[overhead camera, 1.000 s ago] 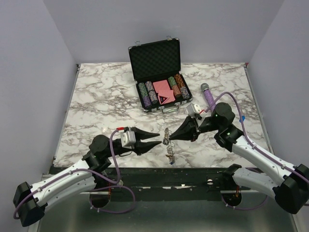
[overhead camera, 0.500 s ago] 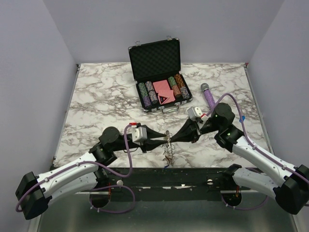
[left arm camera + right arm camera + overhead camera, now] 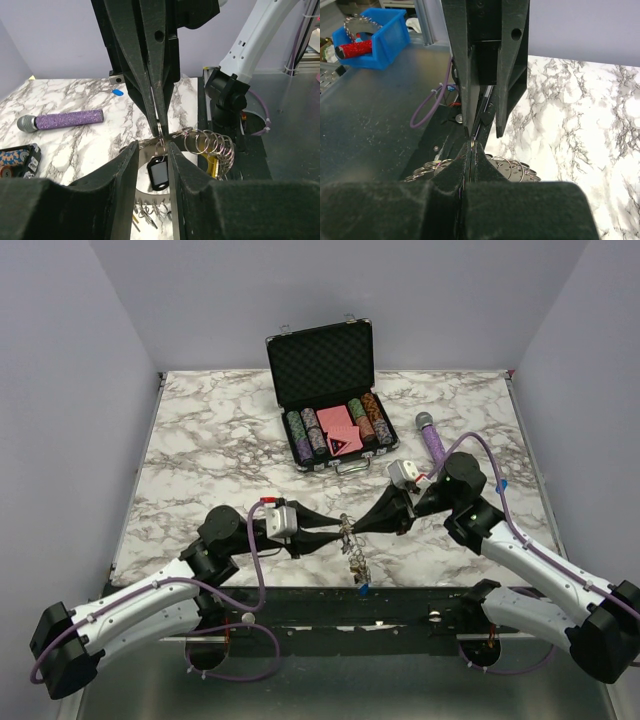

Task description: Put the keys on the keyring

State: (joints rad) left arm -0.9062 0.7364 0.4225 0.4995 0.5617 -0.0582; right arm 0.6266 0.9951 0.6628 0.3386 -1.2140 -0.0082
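Lower centre of the overhead view: the keys (image 3: 355, 562) trail in a bunch, long axis running down-frame, below the keyring (image 3: 210, 142), which my right gripper (image 3: 354, 529) holds pinched between closed fingers. My left gripper (image 3: 338, 533), jaws apart, meets it tip to tip from frame left, the black-headed key (image 3: 159, 172) hanging between its fingers. I judge the left is placed for the next grasp.

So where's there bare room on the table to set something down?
The table is bare left of the chip case and in the far right corner past the microphone. Crowded: near centre, where left hand and right hand meet at the keyring.
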